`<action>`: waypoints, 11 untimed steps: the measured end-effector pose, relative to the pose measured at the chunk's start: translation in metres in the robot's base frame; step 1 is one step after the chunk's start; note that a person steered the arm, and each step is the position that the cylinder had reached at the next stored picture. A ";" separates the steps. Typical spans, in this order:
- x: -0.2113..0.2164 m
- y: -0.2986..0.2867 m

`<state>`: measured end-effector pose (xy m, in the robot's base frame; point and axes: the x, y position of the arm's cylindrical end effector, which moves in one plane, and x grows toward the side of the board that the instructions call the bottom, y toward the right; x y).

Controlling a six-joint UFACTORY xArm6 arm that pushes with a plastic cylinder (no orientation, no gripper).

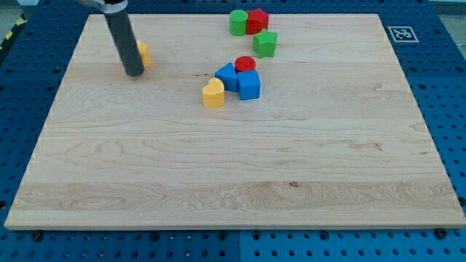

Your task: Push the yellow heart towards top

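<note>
Currently my tip (135,73) rests on the wooden board (233,189) at far left, touching or just beside a yellow block (143,53) that the rod mostly hides; its shape cannot be determined. There are no jaws on this rod, so no jaw state applies.

The yellow heart (213,94) sits near the board's centre, at the near-left end of a cluster, touching the blue triangular block (226,76), with a blue cube (249,85) and a red cylinder (245,63) just beside. The tip is well apart from the heart, so the push appears not yet begun.

Directly beyond the heart the blue triangular block narrows the path; slightly left, open board runs to the far edge. The green cylinder (238,22), red block (257,20) and green star (266,44) lie far right of that lane.
</note>
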<state>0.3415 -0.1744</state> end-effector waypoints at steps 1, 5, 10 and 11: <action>-0.056 -0.002; -0.074 0.021; -0.104 0.005; -0.119 0.029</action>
